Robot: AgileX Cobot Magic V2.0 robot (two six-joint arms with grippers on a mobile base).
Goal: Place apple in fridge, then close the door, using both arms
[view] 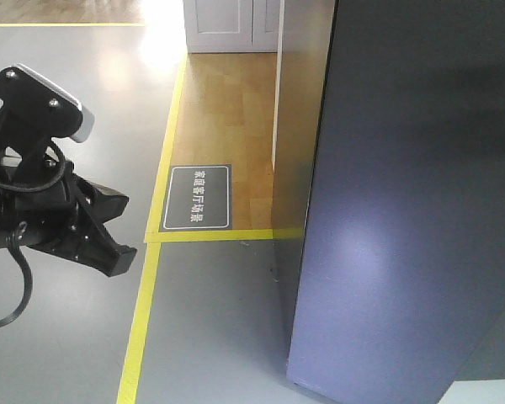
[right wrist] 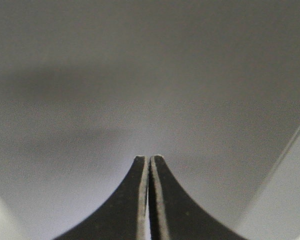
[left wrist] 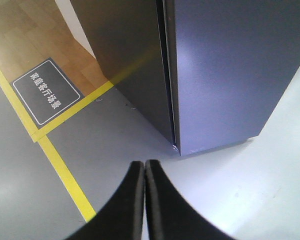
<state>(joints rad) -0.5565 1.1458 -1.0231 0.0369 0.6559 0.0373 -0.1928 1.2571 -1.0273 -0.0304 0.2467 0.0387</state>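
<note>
Left gripper: fingers pressed together along their full visible length, nothing between them. It hangs above the grey floor, near the lower front corner of the fridge but apart from it. In the front-facing view the left arm sits at the left edge, well apart from the cabinet.

Right gripper: fingers likewise together, only a hairline slit between the pads, empty. It faces a plain grey surface at close range; whether this is the fridge face or something else cannot be told.

The door: lies flat against the cabinet, a narrow dark seam running down the corner. It appears shut or all but shut; a residual gap cannot be ruled out.

The apple: not visible in any view. Its location cannot be stated; it may be inside the fridge, but nothing here confirms that.

Handling judgement: the door is a tall, stiff, flat panel, likely heavy on its hinges, with a smooth matte skin that offers no visible handle. A pinch would have little to bite on. A flat push with closed fingers on the outer face, near the free edge, would suit seating it. The apple, by its nature, would be light, firm and slippery, best taken across its widest part.

Surroundings: yellow floor tape, a dark floor sign, wood flooring beyond.
</note>
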